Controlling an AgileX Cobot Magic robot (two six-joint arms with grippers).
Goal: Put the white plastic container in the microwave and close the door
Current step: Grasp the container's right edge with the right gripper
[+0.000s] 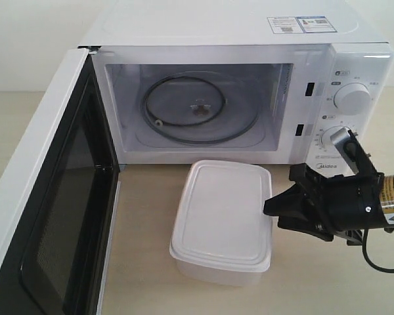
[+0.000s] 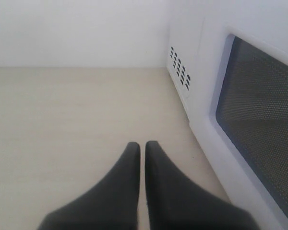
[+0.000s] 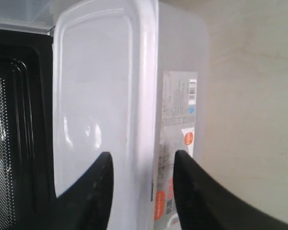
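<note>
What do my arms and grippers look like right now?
The left gripper and right gripper have matte black fingers tapering to rounded tips. The right arm's wrist is black, with a yellow band, a white label and a black cable beneath.

1. You see your gripper [image 3: 143,154] with its 2 fingers spread: 1 over the container's [image 3: 96,86] lid, 1 over its labelled side.
2. The door's [image 3: 19,120] black frame sits beside the container.

microwave [image 1: 217,26] cavity free above turntable [image 1: 197,108] | door [image 1: 59,216] swung wide at left | container [image 1: 223,210] sits just before opening
</note>
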